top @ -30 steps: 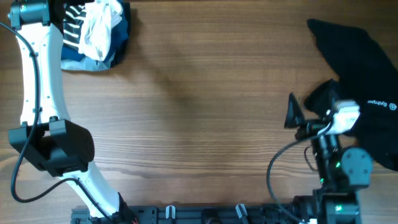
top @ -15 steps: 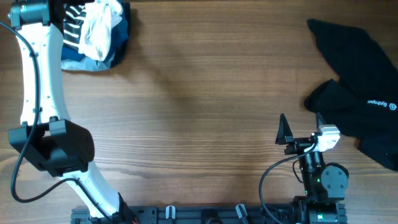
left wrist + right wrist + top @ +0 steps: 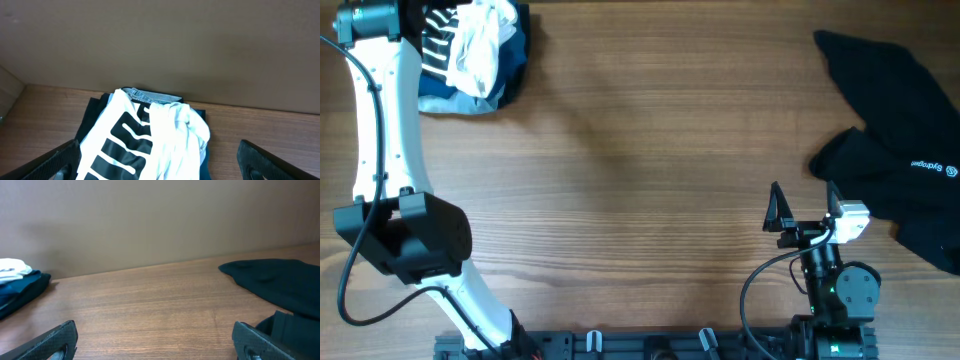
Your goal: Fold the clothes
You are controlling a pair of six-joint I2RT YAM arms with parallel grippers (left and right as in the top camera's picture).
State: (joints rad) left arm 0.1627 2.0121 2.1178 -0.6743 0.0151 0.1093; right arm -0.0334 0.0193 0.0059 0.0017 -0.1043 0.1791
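The clothes, a crumpled white T-shirt (image 3: pixel 480 45) with black stripes, lie heaped on a dark blue garment (image 3: pixel 512 62) at the table's far left corner. In the left wrist view the T-shirt (image 3: pixel 150 135) fills the space just ahead of my left gripper (image 3: pixel 157 150), which is open, its fingers high above the table, short of the heap and not closed on it. My right gripper (image 3: pixel 802 200) stands open over bare wood near the front right, nothing between its fingers (image 3: pixel 50 342). From there the T-shirt (image 3: pixel 10 267) shows only as a white edge far left.
A black garment (image 3: pixel 900 130) with a small printed logo sprawls over the right side of the table, close beside my right gripper; it lies along the right edge in the right wrist view (image 3: pixel 280 282). A brown wall stands behind the table.
My right arm has come down a little, hardly moving sideways, and then stopped. The left arm and the heap of clothes have not moved.
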